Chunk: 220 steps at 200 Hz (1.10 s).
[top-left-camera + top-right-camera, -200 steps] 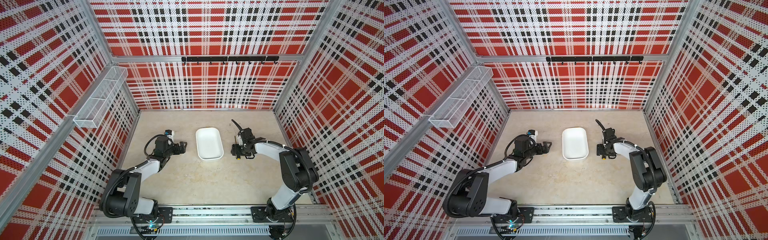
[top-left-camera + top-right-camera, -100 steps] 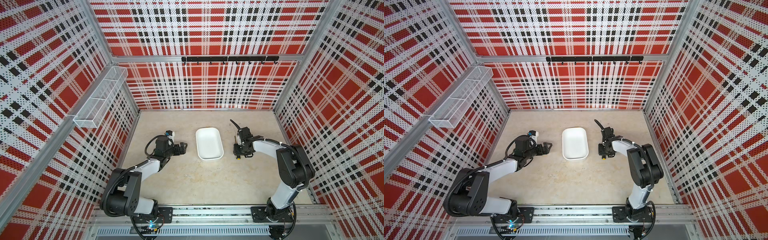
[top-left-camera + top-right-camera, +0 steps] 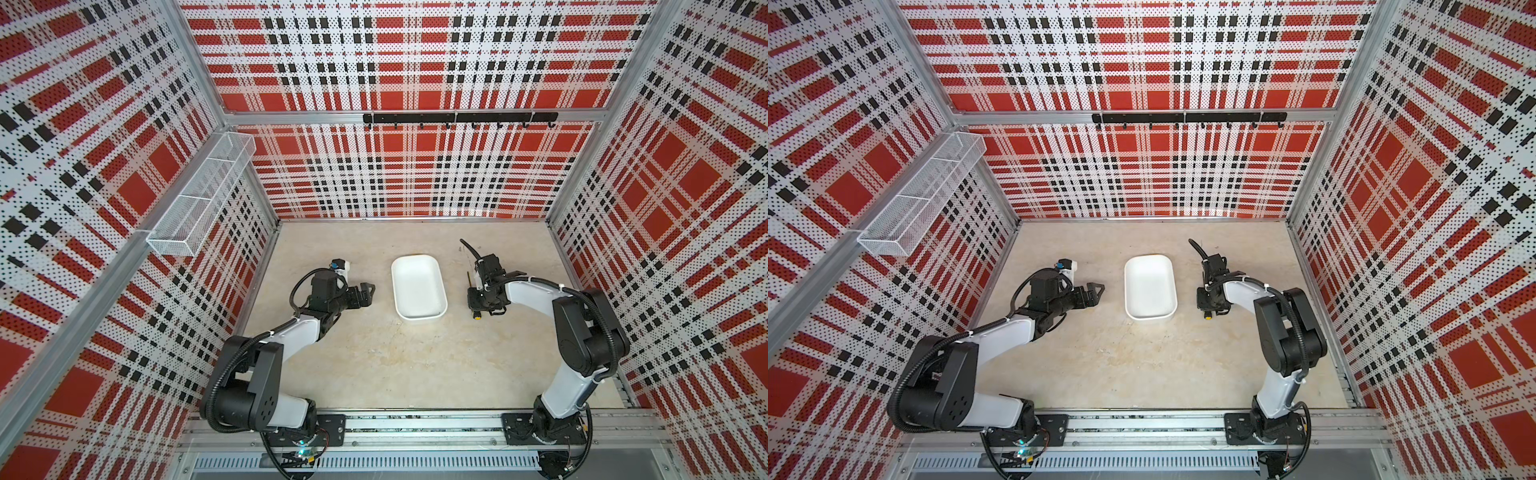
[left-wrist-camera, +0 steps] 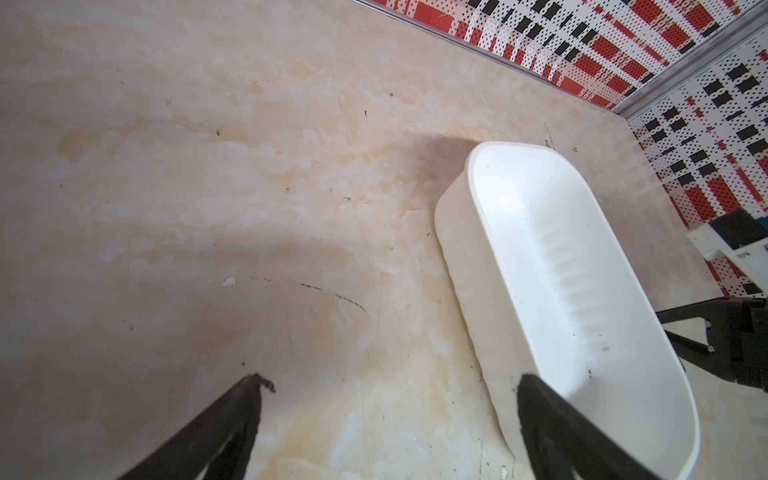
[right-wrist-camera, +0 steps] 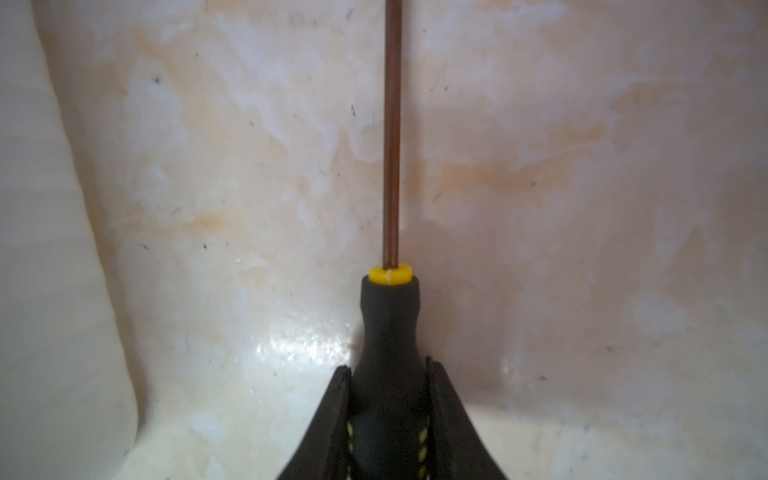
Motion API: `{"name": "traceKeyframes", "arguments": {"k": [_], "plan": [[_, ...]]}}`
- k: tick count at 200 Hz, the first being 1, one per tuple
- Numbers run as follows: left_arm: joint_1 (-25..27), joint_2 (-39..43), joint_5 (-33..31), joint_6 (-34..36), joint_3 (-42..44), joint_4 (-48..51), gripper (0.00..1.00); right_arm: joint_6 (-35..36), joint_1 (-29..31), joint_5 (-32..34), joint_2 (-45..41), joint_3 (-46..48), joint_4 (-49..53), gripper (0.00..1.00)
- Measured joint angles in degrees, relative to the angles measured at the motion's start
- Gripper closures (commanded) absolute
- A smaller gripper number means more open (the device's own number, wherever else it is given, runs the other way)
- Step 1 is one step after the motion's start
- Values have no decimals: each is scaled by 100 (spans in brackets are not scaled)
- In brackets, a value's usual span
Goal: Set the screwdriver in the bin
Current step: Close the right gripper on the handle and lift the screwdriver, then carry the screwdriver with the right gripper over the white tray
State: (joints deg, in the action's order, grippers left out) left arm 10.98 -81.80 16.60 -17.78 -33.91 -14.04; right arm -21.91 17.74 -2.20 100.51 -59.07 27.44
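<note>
Reaching low beside the bin, right pincer clamps the screwdriver, seemingly grounded; left pincer apart.

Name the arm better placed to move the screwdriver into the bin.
Right. The right gripper is shut on the screwdriver handle, just beside the bin. The left gripper is open and empty on the bin's other side.

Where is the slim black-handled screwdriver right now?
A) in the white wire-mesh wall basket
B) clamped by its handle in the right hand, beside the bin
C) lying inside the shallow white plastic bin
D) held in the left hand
B: the right wrist view shows the right hand shut on the handle of the slim black-handled screwdriver, and both top views show the shallow white plastic bin empty.
</note>
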Motion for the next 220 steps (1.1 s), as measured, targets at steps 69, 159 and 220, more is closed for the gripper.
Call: {"name": "traceKeyframes", "arguments": {"k": [69, 159, 220], "plan": [[0, 2, 149, -2, 0, -7, 2, 28, 13, -105, -1578, 50, -39, 100], [-2, 2, 214, -4, 0, -92, 2, -271, 1364, -302, -2520, 721, -1845, 100], [-7, 2, 260, -2, 0, -151, 2, -940, 1930, 201, -1722, 382, -2225, 100]]}}
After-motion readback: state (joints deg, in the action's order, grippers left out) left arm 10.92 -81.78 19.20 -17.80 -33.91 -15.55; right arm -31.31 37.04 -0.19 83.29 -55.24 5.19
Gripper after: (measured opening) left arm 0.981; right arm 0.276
